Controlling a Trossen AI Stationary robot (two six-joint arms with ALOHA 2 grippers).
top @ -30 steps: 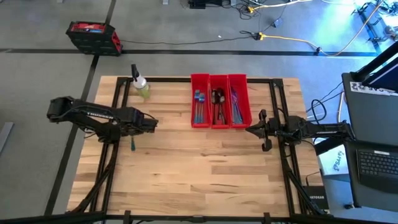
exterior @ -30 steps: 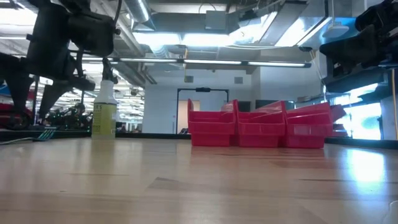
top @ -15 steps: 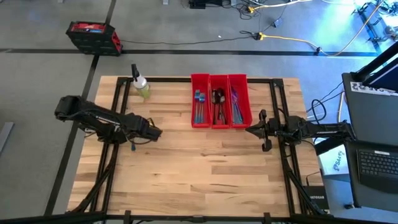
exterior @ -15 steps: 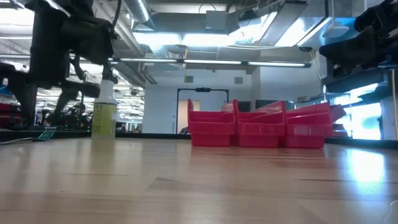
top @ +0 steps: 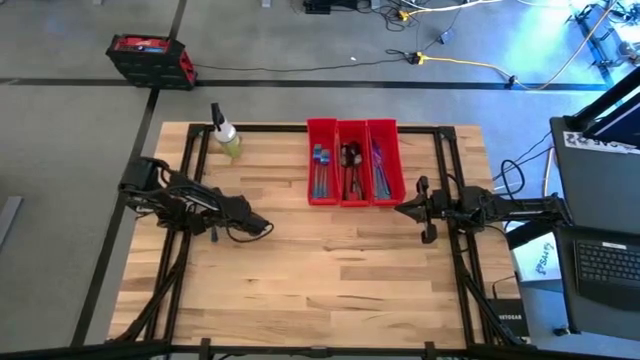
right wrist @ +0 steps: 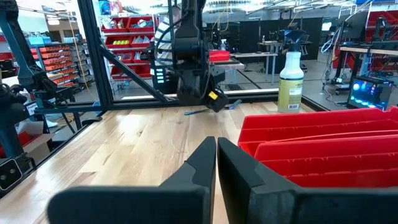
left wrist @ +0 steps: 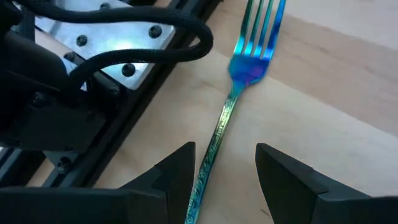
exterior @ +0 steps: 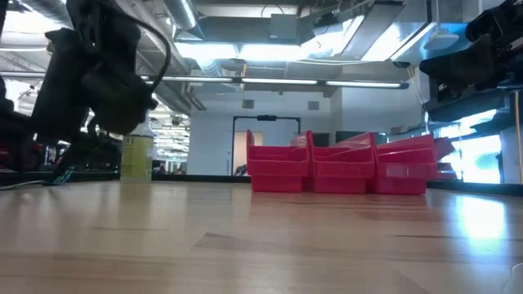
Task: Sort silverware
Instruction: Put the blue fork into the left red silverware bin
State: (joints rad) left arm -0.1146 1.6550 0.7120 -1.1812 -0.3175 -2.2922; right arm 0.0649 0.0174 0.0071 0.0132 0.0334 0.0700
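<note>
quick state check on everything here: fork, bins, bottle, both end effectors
fork: flat on the table, loose, handle between the left end effector's fingers
left end effector: open, straddling the fork handle, not gripping
right end effector: shut, empty, waiting beside the bins
red bins: three side by side, each holding sorted silverware
spray bottle: upright at the far left of the table, untouched

Pale wooden plank worktop (top: 330,270): 3 long red plastic bins (top: 352,175) at far edge; yellowish spray bottle (top: 225,135) far-left corner; iridescent fork (top: 213,233) near left edge.
</note>
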